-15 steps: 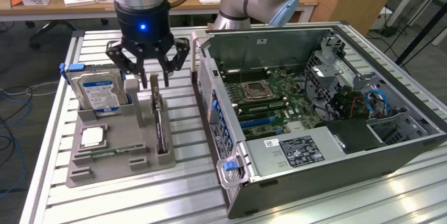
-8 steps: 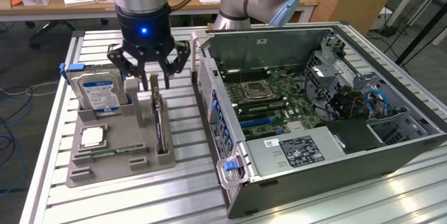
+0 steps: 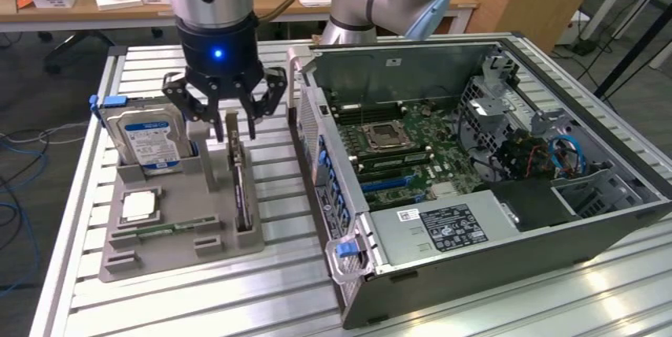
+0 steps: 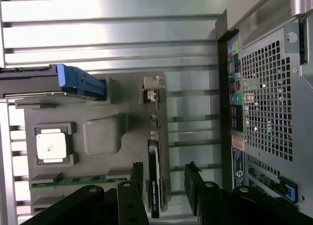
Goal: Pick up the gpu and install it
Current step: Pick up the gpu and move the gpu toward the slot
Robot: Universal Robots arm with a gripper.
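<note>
The gpu (image 3: 242, 187) is a thin dark card standing on edge in a slot of the grey holder tray (image 3: 200, 246), with its silvery bracket at the far end. My gripper (image 3: 226, 126) hangs open over the card's middle. In the wrist view the gpu (image 4: 154, 156) runs edge-on between my two black fingers (image 4: 138, 178), closer to one of them, and the gripper (image 4: 165, 183) holds nothing. Its metal bracket (image 4: 153, 85) shows further along the tray.
In the same tray stand a blue-labelled hard drive (image 3: 153, 142), a processor chip (image 3: 138, 207) and a green memory stick (image 3: 168, 229). The open computer case (image 3: 473, 172) lies at the exterior view's right, close beside the tray, its motherboard (image 3: 404, 152) exposed. Everything rests on a slatted aluminium table (image 3: 210, 298).
</note>
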